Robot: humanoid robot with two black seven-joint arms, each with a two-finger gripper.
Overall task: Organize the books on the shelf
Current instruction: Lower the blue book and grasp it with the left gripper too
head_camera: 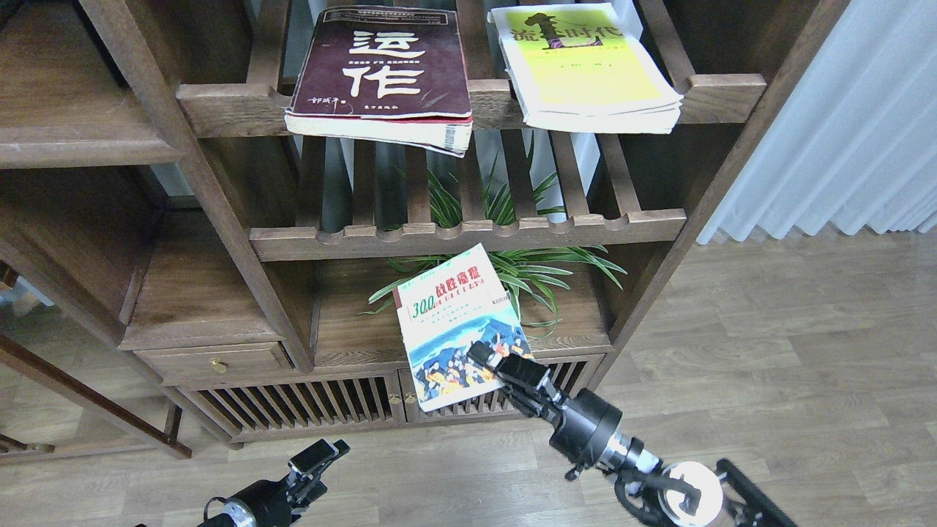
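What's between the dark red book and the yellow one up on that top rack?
Nothing lies between the maroon book and the yellow-green book; the head view shows only bare rack slats and front rail there.

Two books (pixel 381 73) side by side on rack (pixel 476 102)

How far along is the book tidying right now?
Not done yet: the maroon book and the yellow-green book lie flat on the top slatted rack, both overhanging its front rail. In hand: the right gripper grips the white book by its lower edge, in front of the plant. Left: placing that book. The left gripper is moving, empty.
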